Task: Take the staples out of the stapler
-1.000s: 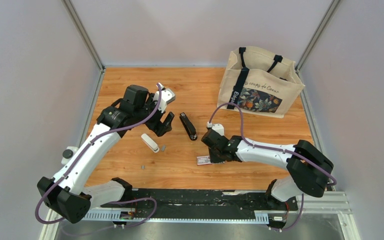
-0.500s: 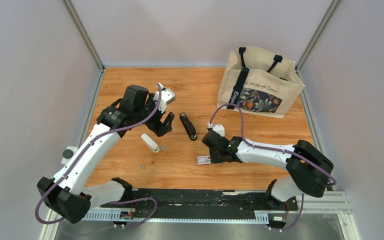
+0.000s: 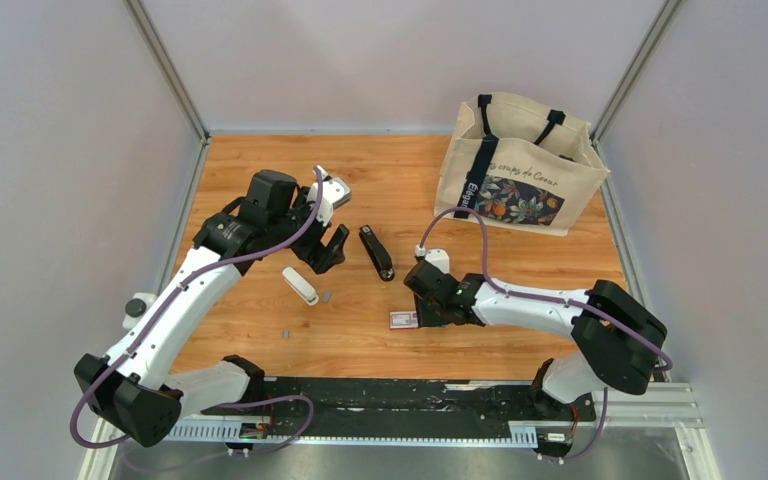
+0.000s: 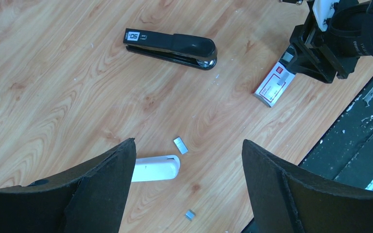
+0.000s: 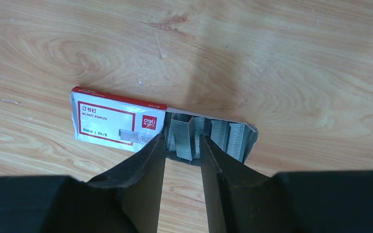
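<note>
beside the left gripper (image 3: 330,252), just to its right, the black stapler (image 3: 376,252) lies with its long axis pointing away from the bases.
left gripper gapes, empty; right gripper (image 5: 182,138) sits narrowly parted at the staple box (image 5: 116,121), grasp unclear; loose staples (image 4: 180,145) lie beneath the left.

In the right wrist view, the near edge of the red-and-white box (image 5: 111,119) and the lower ends of the staple strips (image 5: 233,141) are covered by the right jaws, so whether a strip is touched cannot be told. In the left wrist view, one end of the white bar (image 4: 158,168) is hidden behind one of the left jaws, and the right arm (image 4: 349,34) beyond them is cut off by the top edge. From above, the loose staples (image 3: 326,296) just on the near side of the left jaws are shown only as grey specks too small to be counted.
</note>
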Motion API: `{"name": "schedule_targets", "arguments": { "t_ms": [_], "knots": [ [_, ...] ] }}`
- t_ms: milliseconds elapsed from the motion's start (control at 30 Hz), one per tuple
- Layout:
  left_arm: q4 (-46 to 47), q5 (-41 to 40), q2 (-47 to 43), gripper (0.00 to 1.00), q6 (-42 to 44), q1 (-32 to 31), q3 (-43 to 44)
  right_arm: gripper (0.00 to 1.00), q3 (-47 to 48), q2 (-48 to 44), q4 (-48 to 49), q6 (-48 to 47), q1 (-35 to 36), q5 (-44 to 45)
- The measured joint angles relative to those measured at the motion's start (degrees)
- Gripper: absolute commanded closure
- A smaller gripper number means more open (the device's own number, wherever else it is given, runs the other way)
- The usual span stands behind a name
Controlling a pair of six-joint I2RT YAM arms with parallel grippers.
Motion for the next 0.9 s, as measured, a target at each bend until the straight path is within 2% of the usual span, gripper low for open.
{"name": "schedule_targets", "arguments": {
  "t_ms": [467, 667, 733, 900],
  "knots": [
    [0.0, 0.83, 0.0, 0.12, -0.04, 0.0, 0.0, 0.62, 2.93, -3.85, -1.66, -0.24, 0.0, -1.11],
    [0.0, 0.9, 0.0, 0.12, -0.04, 0.0, 0.0, 0.74, 5.35, -4.26, -1.86, -2.1, -1.46, -0.83],
    [0.0, 1.03, 0.0, 0.12, -0.04, 0.0, -0.02, 0.81, 5.44, -3.65, -1.81, -3.37, -2.86, -0.48],
    [0.0, 1.27, 0.0, 0.12, -0.04, 0.0, -0.02, 0.86, 6.69, 1.05, -1.51, -6.27, -5.18, 0.39]
  ]
}}
